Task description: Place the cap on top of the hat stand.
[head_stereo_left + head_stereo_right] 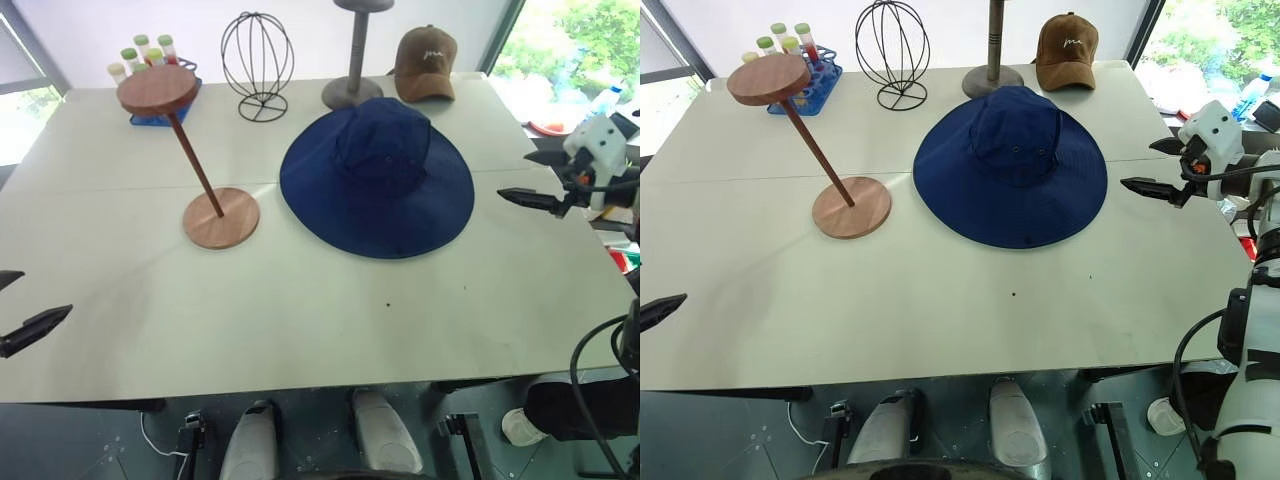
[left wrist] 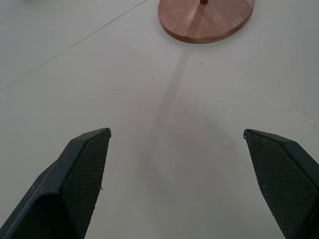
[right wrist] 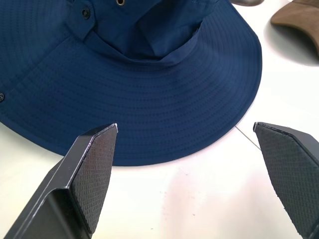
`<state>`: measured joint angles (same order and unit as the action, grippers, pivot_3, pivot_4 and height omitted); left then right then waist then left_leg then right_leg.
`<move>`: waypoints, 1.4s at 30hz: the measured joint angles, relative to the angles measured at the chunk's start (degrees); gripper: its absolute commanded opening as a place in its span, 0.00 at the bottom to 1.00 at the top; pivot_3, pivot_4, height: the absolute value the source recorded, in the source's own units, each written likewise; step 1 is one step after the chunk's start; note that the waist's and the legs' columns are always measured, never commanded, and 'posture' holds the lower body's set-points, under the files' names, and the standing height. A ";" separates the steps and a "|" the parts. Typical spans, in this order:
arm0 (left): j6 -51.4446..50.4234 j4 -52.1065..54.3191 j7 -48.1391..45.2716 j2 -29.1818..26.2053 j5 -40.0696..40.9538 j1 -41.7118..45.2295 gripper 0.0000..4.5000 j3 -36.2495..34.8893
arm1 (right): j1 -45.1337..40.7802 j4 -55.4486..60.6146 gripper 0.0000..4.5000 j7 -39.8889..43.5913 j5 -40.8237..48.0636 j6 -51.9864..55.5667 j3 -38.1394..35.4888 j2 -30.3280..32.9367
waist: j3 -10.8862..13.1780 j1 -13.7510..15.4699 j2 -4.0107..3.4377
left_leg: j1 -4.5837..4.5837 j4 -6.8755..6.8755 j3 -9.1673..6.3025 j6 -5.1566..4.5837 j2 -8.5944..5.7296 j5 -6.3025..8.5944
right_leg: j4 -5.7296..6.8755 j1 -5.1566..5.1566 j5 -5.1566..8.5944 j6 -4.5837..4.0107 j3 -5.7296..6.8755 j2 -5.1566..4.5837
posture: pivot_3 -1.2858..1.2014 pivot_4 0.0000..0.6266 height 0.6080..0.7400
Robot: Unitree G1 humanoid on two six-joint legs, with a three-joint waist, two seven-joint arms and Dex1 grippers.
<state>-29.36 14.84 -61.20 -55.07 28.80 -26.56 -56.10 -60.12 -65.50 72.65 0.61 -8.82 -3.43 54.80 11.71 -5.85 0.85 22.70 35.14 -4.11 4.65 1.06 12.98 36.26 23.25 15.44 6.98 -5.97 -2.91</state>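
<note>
One cap [image 1: 378,175] lies right of one stand [image 1: 190,160]; one brown cap [image 1: 425,64] behind; two tools, left [image 2: 177,144] and right [image 3: 185,134], released.

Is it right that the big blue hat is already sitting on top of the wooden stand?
No. The big blue hat lies flat on the table, beside the wooden stand, whose round top is bare. The left eye view shows it.
</note>
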 measured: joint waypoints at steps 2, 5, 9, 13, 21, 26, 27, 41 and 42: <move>-0.10 0.01 -0.23 0.00 0.06 0.42 0.99 0.00 | 0.00 0.00 1.00 -0.33 0.00 -0.32 0.00 -0.01 | 0.00 0.00 0.00 | -0.01 0.01 0.00 0.00 0.00 0.00 | 0.01 0.00 0.00 0.00 0.00 0.00 | 0.52 0.24 1.00; -0.27 0.04 -0.54 -0.01 0.04 0.84 0.99 0.01 | 0.00 0.00 1.00 -0.99 0.00 -1.10 0.00 -0.02 | 0.00 -0.01 0.00 | -0.01 0.01 0.00 0.00 0.00 0.00 | 0.02 0.00 0.00 0.00 0.00 0.00 | 0.52 0.24 1.00; -1.37 0.05 -0.50 -0.25 0.46 2.22 0.99 0.04 | 0.00 0.00 1.00 -1.47 0.00 -2.02 -0.01 -0.05 | 0.00 -0.01 0.00 | -0.03 0.01 0.00 0.00 0.00 0.00 | 0.05 -0.01 0.00 0.01 0.00 0.01 | 0.52 0.24 1.00; -2.13 0.22 -0.80 -0.38 0.62 2.80 0.99 0.15 | 0.00 0.00 1.00 -1.48 0.00 -2.34 0.00 -0.06 | 0.00 -0.02 0.00 | -0.04 0.01 0.01 0.00 0.00 0.00 | 0.08 -0.01 -0.01 0.01 -0.01 0.01 | 0.52 0.24 1.00; -4.00 -0.01 -1.22 -1.52 1.84 6.54 0.99 1.30 | 0.02 0.01 1.00 -0.35 -0.38 -2.33 0.05 -0.06 | 0.00 0.01 0.00 | -0.09 0.07 0.01 0.00 0.00 0.00 | 0.18 -0.04 -0.01 0.02 -0.02 0.02 | 0.52 0.24 1.00; -9.99 4.63 -1.33 -2.61 7.85 9.82 0.99 2.24 | 0.69 2.55 1.00 -2.10 -1.58 -3.44 1.03 -0.33 | 0.00 -0.01 0.00 | -0.10 0.10 0.01 0.00 0.00 0.00 | 0.24 -0.04 -0.02 0.03 -0.03 0.02 | 0.52 0.24 1.00; -11.85 5.67 -1.50 -2.95 9.81 10.55 0.99 2.93 | 1.72 5.02 1.00 -1.84 -1.49 -3.54 1.04 -0.42 | 0.00 0.02 0.00 | -0.12 0.10 0.00 0.00 0.00 0.00 | 0.30 -0.03 -0.02 0.04 -0.03 0.03 | 0.52 0.24 1.00; -21.68 6.20 -7.62 -14.85 27.90 33.50 0.99 23.37 | 37.52 79.27 1.00 -14.91 2.25 21.60 5.04 -9.76 | 0.01 0.49 0.07 | -0.21 0.38 -0.23 0.00 0.05 -0.01 | 1.07 0.04 0.13 0.05 -0.03 0.26 | 0.52 0.24 1.00; -21.23 5.40 -8.04 -14.85 27.53 34.42 0.99 25.05 | 38.95 80.90 1.00 -16.04 1.68 22.54 5.30 -10.02 | 0.01 0.50 0.08 | -0.18 0.42 -0.23 0.00 0.05 -0.01 | 1.07 0.05 0.13 0.05 -0.03 0.26 | 0.52 0.24 1.00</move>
<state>-50.59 20.24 -69.25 -69.92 56.33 7.86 -31.05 -21.17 15.41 56.60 2.29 13.72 1.87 44.78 11.72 -5.35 0.93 22.52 35.55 -4.34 4.65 1.11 12.97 37.32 23.30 15.57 7.02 -6.00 -2.65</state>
